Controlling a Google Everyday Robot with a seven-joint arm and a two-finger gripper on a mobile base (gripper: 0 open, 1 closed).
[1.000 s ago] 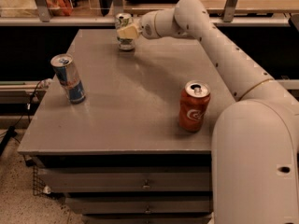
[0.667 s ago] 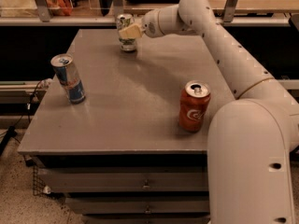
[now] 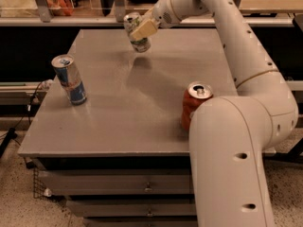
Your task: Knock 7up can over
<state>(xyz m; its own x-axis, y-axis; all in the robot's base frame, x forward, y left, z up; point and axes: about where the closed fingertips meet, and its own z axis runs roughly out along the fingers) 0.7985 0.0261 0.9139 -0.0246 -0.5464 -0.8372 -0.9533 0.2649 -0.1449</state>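
The 7up can [image 3: 137, 40], silvery-white with green lettering, is at the far middle of the grey table [image 3: 142, 103]. It is tilted, with its top leaning left and away. My gripper [image 3: 143, 29] is at the end of the white arm that reaches in from the upper right. It lies against the can's upper right side and covers part of it.
A blue-and-silver slim can [image 3: 69, 79] stands upright at the table's left. An orange-red can [image 3: 195, 109] stands upright at the front right, partly behind my arm's big lower link [image 3: 232, 164]. A rail and shelving run behind the table's far edge.
The 7up can stood nearly upright before. Now it tilts and its base has shifted right. My gripper has moved slightly right with it.
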